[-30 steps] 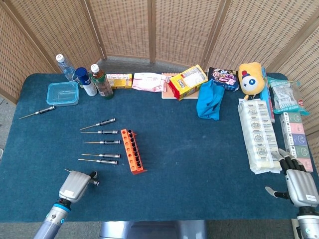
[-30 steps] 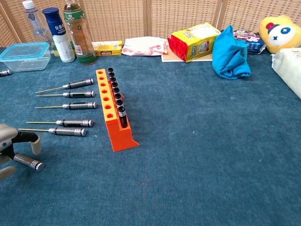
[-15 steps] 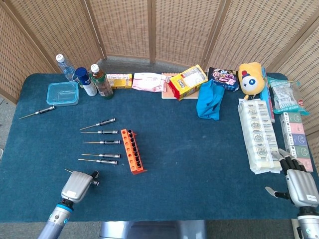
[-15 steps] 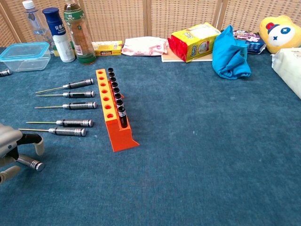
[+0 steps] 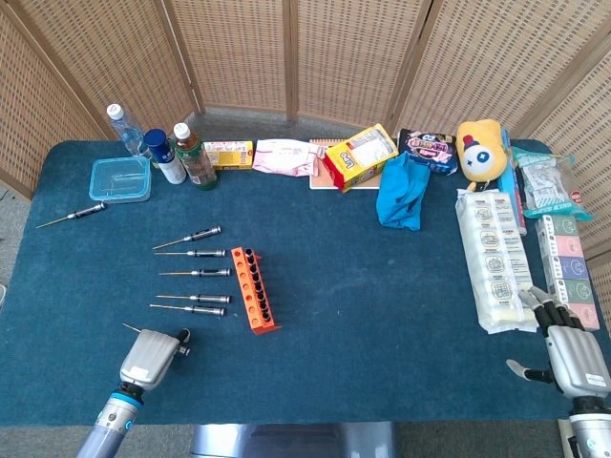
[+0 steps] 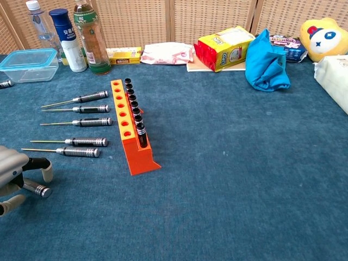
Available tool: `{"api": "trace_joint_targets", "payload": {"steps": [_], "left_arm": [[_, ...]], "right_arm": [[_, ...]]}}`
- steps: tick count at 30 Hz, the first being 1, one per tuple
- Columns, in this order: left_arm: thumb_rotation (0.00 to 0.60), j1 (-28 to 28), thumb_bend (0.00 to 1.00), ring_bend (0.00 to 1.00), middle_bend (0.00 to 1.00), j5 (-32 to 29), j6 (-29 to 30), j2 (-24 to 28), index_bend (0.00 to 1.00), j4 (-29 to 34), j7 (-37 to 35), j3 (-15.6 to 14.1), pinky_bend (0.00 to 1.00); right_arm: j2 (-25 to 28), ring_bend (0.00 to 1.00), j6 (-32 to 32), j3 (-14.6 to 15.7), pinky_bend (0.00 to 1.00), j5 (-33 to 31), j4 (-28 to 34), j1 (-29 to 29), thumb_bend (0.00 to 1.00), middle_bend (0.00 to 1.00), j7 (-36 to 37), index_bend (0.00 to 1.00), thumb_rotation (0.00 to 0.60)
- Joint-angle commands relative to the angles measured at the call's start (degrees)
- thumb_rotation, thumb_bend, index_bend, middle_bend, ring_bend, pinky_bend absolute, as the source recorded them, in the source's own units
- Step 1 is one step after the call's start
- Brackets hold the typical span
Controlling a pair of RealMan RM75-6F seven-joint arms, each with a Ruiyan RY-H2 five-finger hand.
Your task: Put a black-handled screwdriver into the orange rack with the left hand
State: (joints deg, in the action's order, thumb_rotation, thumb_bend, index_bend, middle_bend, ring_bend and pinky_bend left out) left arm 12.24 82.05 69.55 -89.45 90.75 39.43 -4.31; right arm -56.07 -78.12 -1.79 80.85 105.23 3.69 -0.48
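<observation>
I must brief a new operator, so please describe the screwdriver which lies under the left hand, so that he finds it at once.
Start at the orange rack on the blue table. Left of it, five black-handled screwdrivers lie in a column. The wanted screwdriver is nearer the front edge, below that column, and it alone lies under the left hand.

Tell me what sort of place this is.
Probably a staged robot test area, not a home or workshop. A table with blue cloth carries unrelated things: screwdrivers beside an orange rack, drink bottles, snack packs and a plush toy. Wicker screens close it in.
</observation>
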Motion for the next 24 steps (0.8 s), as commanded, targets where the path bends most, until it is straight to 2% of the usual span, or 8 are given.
{"api": "trace_joint_targets", "payload": {"steps": [1, 9, 21, 24], "left_arm": [[0.6, 0.0, 0.37, 1.0, 1.0, 0.0, 0.2, -0.1, 0.4, -0.1, 0.3, 0.0, 1.0], [0.6, 0.0, 0.38, 1.0, 1.0, -0.3, 0.4, -0.6, 0.49, -0.3, 1.1, -0.1, 1.0], [0.6, 0.0, 0.39, 1.0, 1.0, -0.5, 0.9, -1.5, 0.5, -1.2, 3.3, -0.4, 1.0], [0.6, 0.0, 0.39, 1.0, 1.0, -0.6, 1.1, -1.6, 0.54, -1.3, 3.5, -0.4, 1.0]], "right_arm": [[0.1, 0.11, 0.0, 0.0, 0.14, -0.1, 0.0, 0.0, 0.12, 0.06, 0.1, 0.13, 0.6], [0.3, 0.11, 0.0, 0.0, 0.14, 0.0, 0.0, 0.0, 0.12, 0.06, 0.6, 0.13, 0.6], [0.3, 0.11, 0.0, 0.0, 0.14, -0.1, -0.1, 0.0, 0.12, 0.06, 0.8, 0.13, 0.6], [0.4, 0.11, 0.0, 0.0, 0.14, -0.1, -0.1, 0.0, 0.12, 0.06, 0.9, 0.13, 0.6]]}}
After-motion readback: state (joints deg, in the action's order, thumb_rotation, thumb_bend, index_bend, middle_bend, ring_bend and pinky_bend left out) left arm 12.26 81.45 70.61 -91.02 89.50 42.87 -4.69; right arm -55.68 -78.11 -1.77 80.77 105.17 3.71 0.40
